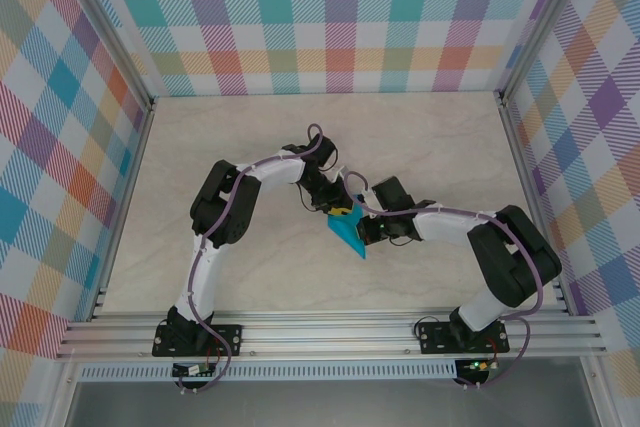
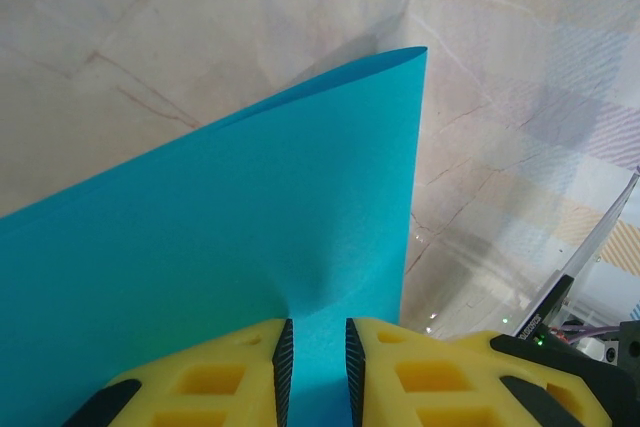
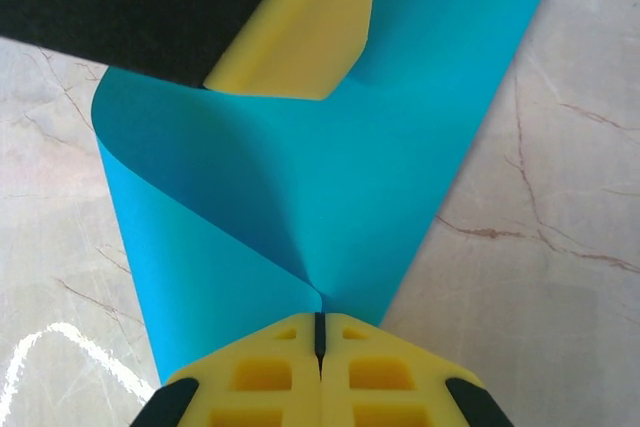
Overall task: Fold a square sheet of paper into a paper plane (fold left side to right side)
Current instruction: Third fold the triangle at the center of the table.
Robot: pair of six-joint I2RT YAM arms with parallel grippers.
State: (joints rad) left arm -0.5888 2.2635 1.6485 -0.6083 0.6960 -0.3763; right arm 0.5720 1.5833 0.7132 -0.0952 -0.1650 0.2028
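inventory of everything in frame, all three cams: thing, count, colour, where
square sheet of paper: 1, turquoise-blue, mid-table, curled over on itself between the two hands
table: 1, beige marble-look, under the arms
walls: 3, multicolour plaid, back, left and right of the table
frame rails: several, silver, near edge and corner posts
left arm: 1, black and white, base at near edge, reaching to mid-table
right arm: 1, black and white, base at near edge, reaching to mid-table
left hand: 1, yellow fingers, slightly apart with the sheet between them, grip unclear
right hand: 1, yellow fingers, shut on the sheet
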